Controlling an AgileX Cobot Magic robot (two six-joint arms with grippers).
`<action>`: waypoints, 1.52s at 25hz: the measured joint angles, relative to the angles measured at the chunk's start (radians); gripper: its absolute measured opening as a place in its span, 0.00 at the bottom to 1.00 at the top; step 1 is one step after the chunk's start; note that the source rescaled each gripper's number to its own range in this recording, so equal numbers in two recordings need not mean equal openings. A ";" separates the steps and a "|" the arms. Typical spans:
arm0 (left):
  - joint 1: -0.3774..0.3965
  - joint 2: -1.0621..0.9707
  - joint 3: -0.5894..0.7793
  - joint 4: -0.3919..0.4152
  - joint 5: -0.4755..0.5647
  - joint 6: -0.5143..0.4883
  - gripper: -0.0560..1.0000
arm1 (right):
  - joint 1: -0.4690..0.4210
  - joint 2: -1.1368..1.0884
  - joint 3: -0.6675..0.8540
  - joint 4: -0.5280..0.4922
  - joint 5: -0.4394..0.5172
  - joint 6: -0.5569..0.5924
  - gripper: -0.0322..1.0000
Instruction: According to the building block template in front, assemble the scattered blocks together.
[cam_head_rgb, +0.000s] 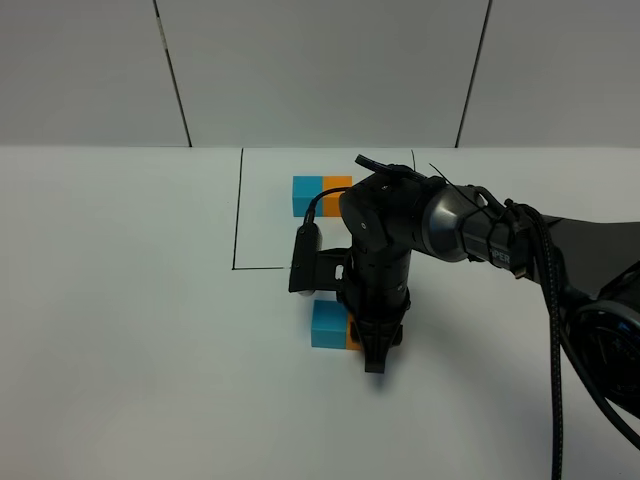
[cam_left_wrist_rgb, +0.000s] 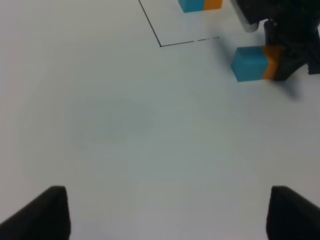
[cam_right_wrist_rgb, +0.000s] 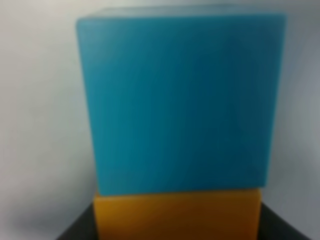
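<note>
Sideways, scattered blocks (cam_head_rgb: 330, 327) parallel to template (cam_head_rgb: 322, 195)

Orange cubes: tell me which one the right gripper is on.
The orange cube nearer the camera, outside the drawn outline, touching the loose blue cube. The right gripper covers most of it. The other orange cube belongs to the template bar inside the outline.

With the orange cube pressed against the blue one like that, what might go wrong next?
1. The right gripper sits shut on the matte orange cube; pulling away may drag it off the cyan-blue cube.
2. The arm hides most of the orange cube from above, so misalignment with the small blue-orange template bar could go unnoticed.
</note>
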 joint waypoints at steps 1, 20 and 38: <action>0.000 0.000 0.000 0.000 0.000 0.000 0.69 | 0.000 0.000 0.000 0.000 0.000 0.000 0.03; 0.000 0.000 0.000 0.000 0.000 0.002 0.69 | 0.016 -0.055 0.006 -0.063 -0.038 0.047 0.99; 0.000 0.000 0.000 0.000 0.000 0.002 0.69 | -0.278 -0.542 0.513 -0.040 -0.266 0.840 1.00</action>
